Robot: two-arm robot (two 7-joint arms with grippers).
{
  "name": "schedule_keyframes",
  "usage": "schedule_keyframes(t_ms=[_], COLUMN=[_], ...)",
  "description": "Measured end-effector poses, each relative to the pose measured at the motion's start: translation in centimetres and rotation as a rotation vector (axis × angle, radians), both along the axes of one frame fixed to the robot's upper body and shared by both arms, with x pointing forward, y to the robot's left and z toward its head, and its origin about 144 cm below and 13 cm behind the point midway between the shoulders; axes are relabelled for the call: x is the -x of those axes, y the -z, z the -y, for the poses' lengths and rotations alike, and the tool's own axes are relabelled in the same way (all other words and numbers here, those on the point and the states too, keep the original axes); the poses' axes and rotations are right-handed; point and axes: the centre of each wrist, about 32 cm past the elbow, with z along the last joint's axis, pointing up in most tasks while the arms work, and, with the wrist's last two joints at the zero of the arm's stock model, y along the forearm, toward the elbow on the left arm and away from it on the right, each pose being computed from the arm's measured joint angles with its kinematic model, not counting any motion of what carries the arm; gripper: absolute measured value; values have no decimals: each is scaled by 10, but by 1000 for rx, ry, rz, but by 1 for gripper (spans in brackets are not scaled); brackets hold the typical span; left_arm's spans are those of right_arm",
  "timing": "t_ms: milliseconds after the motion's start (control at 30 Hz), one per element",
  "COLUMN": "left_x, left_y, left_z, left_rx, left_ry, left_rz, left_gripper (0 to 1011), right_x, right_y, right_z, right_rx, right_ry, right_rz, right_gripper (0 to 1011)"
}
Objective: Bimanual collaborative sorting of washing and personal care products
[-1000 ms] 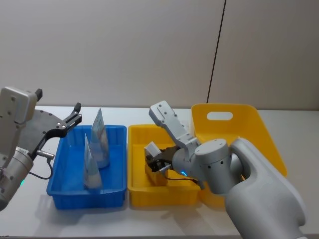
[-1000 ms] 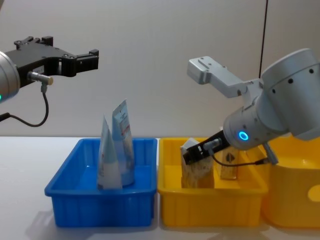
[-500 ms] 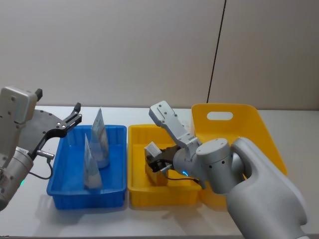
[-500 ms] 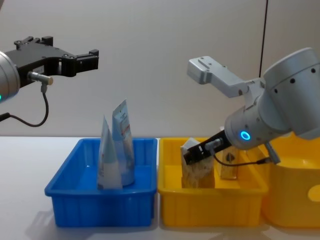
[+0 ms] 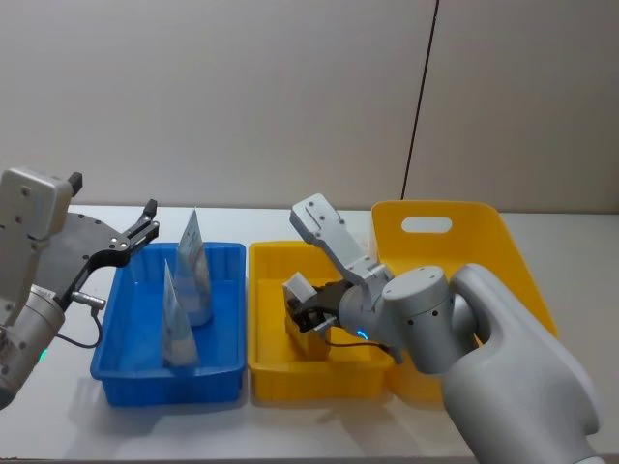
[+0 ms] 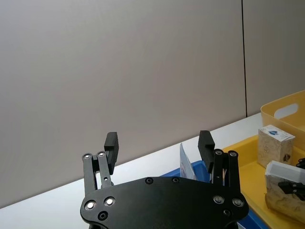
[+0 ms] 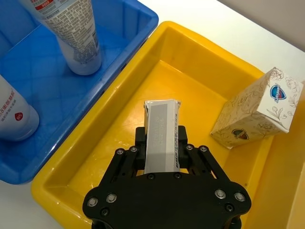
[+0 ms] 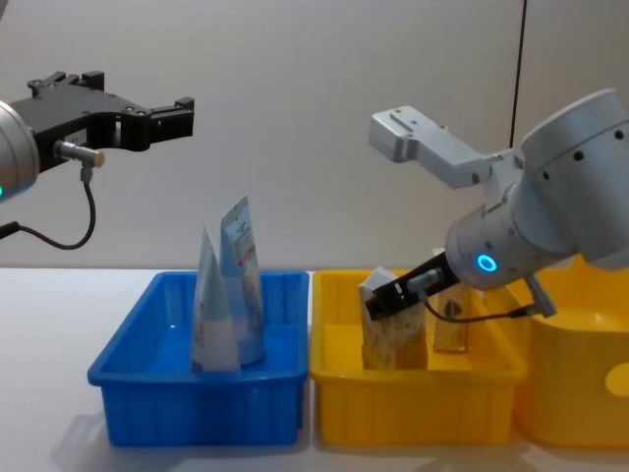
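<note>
Grey arms (image 5: 503, 329), blue LED ring (image 8: 485, 263); black left pincer (image 6: 158, 143) w/ silver screws (image 6: 109, 202), blk cable (image 8: 86, 211).

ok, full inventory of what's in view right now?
squeeze tubes: 2, white and pale blue, standing upright in the blue tray
held carton: 1, beige, in the yellow tray, gripped
free carton: 1, beige with blue mark, in the yellow tray
blue tray: 1, blue, left on the table
yellow tray: 1, yellow, beside the blue tray
yellow tub: 1, yellow, handle slot, far right
table: 1, white
left tool: 1, black, open, raised left of the blue tray
right tool: 1, black, shut on the held carton
</note>
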Motion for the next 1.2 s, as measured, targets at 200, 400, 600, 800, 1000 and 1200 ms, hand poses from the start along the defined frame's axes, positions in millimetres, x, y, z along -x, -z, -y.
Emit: schedule_keyframes(t_ms=[200, 400, 600, 800, 1000, 1200], left_x=[0, 0, 0, 0, 0, 0], left_y=[0, 0, 0, 0, 0, 0], left_z=[0, 0, 0, 0, 0, 0], left_rx=[0, 0, 0, 0, 0, 0], left_ry=[0, 0, 0, 0, 0, 0], left_rz=[0, 0, 0, 0, 0, 0], left_gripper=[1001, 1001, 1001, 1001, 1001, 1001], right_x=[0, -1, -1, -1, -3, -3], right_y=[-2, -3, -7, -13, -26, -43], right_z=[1, 1, 1, 1, 3, 6], right_rx=[3, -3, -33, -80, -131, -169], right_ry=[6, 12, 19, 23, 31, 42], right_rz=[15, 31, 57, 92, 154, 232], right_gripper=[330, 330, 332, 330, 330, 330])
